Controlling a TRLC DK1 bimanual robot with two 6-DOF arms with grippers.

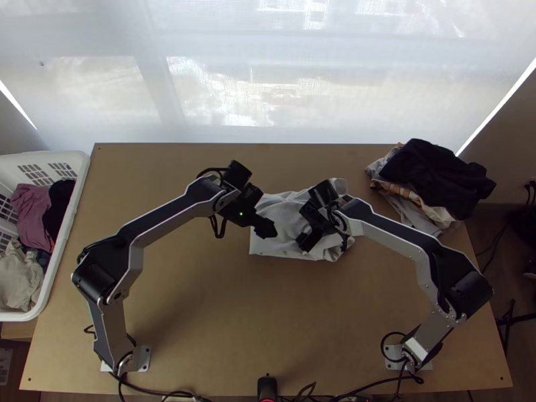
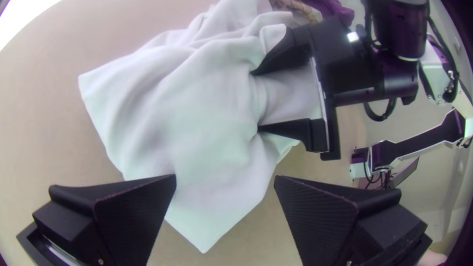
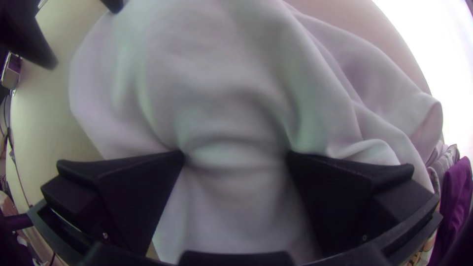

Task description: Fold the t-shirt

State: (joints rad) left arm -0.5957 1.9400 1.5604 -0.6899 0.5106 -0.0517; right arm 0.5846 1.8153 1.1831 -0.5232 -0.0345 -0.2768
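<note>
My left gripper (image 1: 264, 231) is at the left edge of the white t-shirt (image 1: 281, 218), which lies bunched and wrinkled near the middle of the table. In the left wrist view, my left gripper (image 2: 225, 180) stands open above a corner of the shirt (image 2: 197, 113), nothing between its fingers. My right gripper (image 1: 305, 236) is over the right part of the shirt. The right wrist view has my right gripper (image 3: 236, 155) with fingers wide apart, tips pressed into the cloth (image 3: 231, 98), which bulges between them.
A pile of dark and light clothes (image 1: 435, 177) lies at the table's back right. The white laundry basket (image 1: 67, 231) with garments stands at the left edge. Bare tabletop (image 1: 268, 321) extends in front of the shirt.
</note>
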